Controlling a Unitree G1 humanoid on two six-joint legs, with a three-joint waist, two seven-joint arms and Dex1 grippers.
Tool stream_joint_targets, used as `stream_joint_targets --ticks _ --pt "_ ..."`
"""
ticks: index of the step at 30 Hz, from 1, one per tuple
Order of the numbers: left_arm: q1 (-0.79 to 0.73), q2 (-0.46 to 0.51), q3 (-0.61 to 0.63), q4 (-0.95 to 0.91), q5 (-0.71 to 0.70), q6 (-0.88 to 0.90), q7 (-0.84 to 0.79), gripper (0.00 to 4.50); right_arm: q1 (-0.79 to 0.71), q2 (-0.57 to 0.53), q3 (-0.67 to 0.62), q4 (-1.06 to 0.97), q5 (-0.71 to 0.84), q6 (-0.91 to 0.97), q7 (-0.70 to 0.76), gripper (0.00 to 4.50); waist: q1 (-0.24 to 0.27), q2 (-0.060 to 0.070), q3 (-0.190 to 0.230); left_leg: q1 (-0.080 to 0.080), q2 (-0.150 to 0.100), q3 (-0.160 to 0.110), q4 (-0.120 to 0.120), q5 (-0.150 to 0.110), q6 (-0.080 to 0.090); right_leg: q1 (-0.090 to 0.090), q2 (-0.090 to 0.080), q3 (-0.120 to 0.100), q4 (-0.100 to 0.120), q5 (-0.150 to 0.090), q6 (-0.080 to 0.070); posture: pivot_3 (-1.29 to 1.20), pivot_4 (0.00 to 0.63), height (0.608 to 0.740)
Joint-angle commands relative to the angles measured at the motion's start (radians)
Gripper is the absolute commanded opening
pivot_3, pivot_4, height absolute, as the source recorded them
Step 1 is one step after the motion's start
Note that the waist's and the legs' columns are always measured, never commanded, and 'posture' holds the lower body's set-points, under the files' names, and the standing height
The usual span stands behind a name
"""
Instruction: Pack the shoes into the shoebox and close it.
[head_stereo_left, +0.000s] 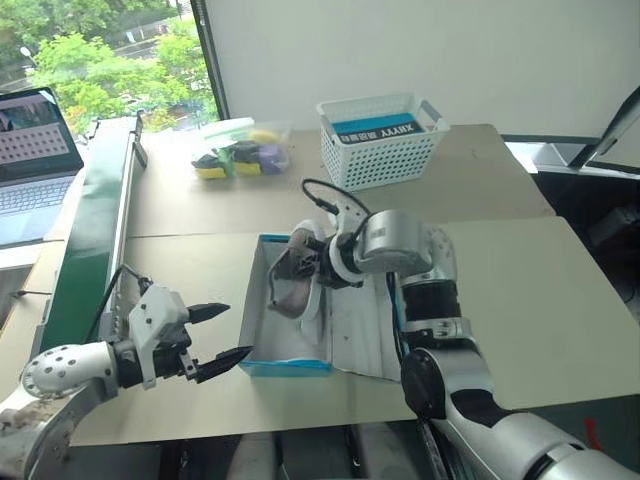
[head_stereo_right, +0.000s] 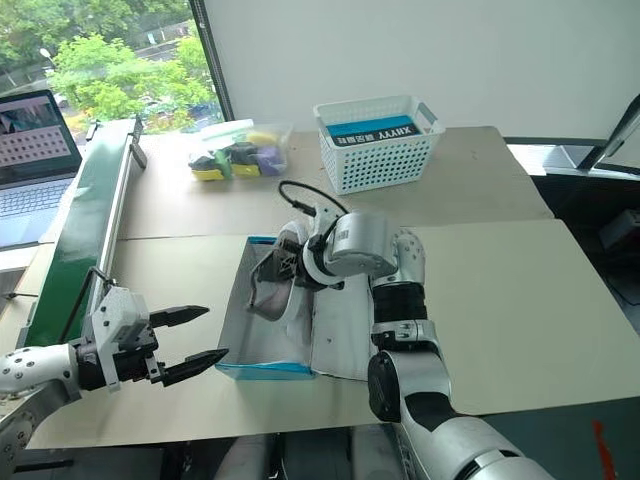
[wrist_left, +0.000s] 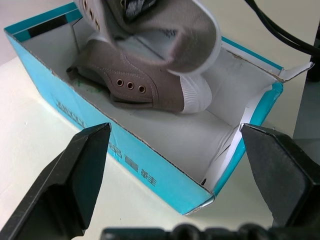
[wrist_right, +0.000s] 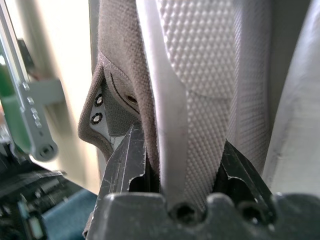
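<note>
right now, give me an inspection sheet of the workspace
surface: tan table, made of boards pushed together
job's things: shoebox open, lid laid flat toward the right arm; one shoe lies inside; second shoe held over it
clutter: white basket with a blue item inside; clear container of coloured items, both at the far side
end effectors: left end effector open, beside the shoebox's near corner; right end effector shut on the second shoe's sole
cables: black cable looping off the right wrist
surroundings: laptop, green rail, window with trees
</note>
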Motion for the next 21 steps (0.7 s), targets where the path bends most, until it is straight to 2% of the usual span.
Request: stream_joint_targets --ticks 1,5,9,17,21 --pt "-0.019 0.005 -0.003 0.005 0.010 -0.027 -0.017 4.43 -0.112 -0.161 0.153 0.059 0.025 0.153 0.292 1.42 0.004 0.000 0.000 0.000 0.000 0.000 0.000 0.000 0.000 0.000 0.000 0.000 0.000 0.000 0.000 0.00 0.150 0.739" --pt "-0.032 -0.002 -0.025 0.009 0.020 -0.032 -0.015 4.43 -0.176 -0.241 0.299 0.104 0.025 0.172 0.481 1.42 0.004 0.001 0.001 0.000 0.000 0.000 0.000 0.000 0.000 0.000 0.000 -0.001 -0.001 0.000 0.000 0.00 0.150 0.739" --pt "-0.040 -0.008 -0.035 0.011 0.025 -0.032 -0.012 4.43 -0.178 -0.238 0.396 0.109 0.025 0.146 0.555 1.42 0.000 0.001 0.001 0.000 0.002 0.000 0.000 -0.001 0.001 0.000 0.003 0.000 0.000 0.000 -0.001 0.00 0.150 0.739" --pt "-0.035 -0.019 -0.025 -0.002 0.028 -0.026 -0.002 4.43 -0.119 -0.176 0.464 0.123 0.025 0.045 0.511 1.42 0.009 0.001 0.001 -0.002 0.003 0.000 0.000 -0.001 0.001 -0.002 0.003 0.000 0.000 0.000 -0.001 0.00 0.150 0.739" --pt "-0.018 -0.022 -0.018 -0.018 0.027 -0.025 0.003 4.43 -0.077 -0.144 0.462 0.142 -0.041 -0.002 0.493 1.42 0.007 0.000 0.000 -0.002 0.003 0.000 0.000 -0.001 0.001 -0.002 0.003 0.000 0.001 0.000 -0.002 0.00 0.150 0.739"
